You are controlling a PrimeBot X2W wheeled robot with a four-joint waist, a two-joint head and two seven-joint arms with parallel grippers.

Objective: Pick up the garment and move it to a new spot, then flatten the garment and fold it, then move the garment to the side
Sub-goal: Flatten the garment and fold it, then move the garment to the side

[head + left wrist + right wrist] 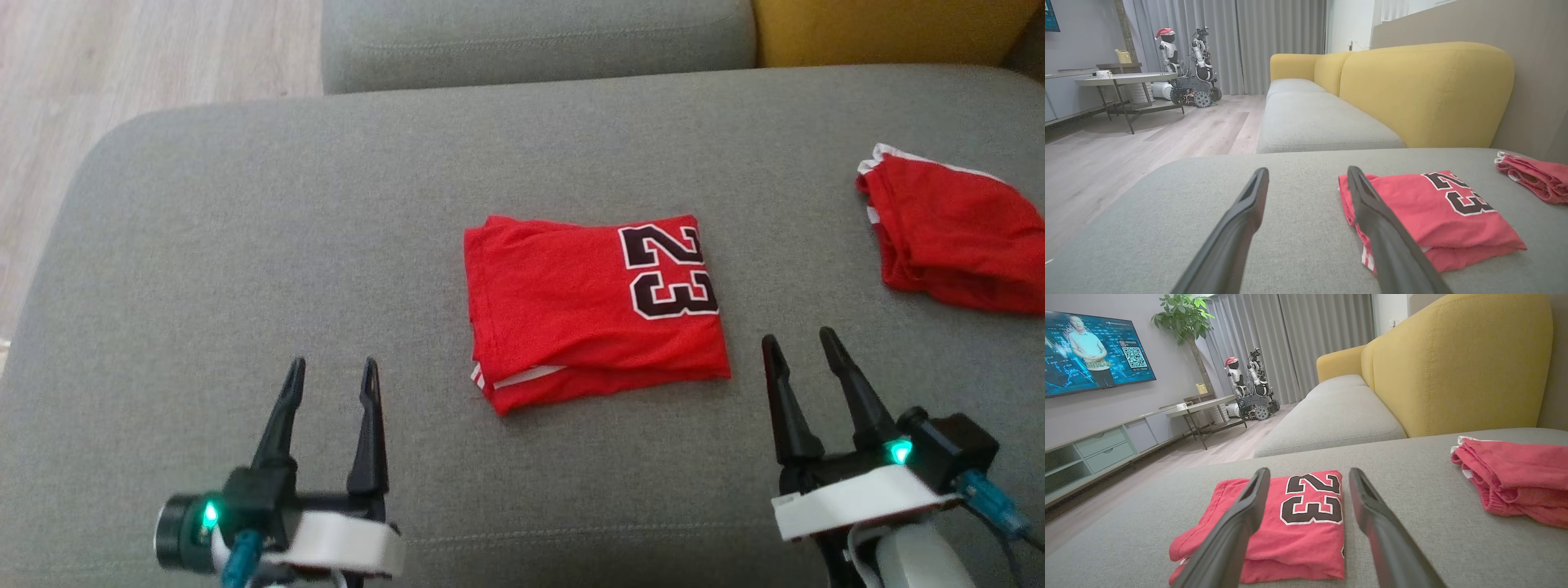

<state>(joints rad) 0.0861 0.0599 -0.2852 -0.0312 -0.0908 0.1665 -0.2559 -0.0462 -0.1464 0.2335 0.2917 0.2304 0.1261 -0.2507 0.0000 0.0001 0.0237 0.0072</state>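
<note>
The jersey is lying folded into a compact rectangle near the middle of the cushion, its number facing up and a few layers showing at the near edge. I am holding the left gripper above the cushion well to the jersey's left and the right gripper just beside its near right corner. Both are standing with jaws wide and gripping nothing, and neither is touching the cloth. I am judging the relocating, flattening and folding as done, though the near edge is sitting slightly uneven. What is remaining is the move to the side, probably toward the second garment, which is lying bunched at the cushion's far right, well apart from the jersey.
</note>
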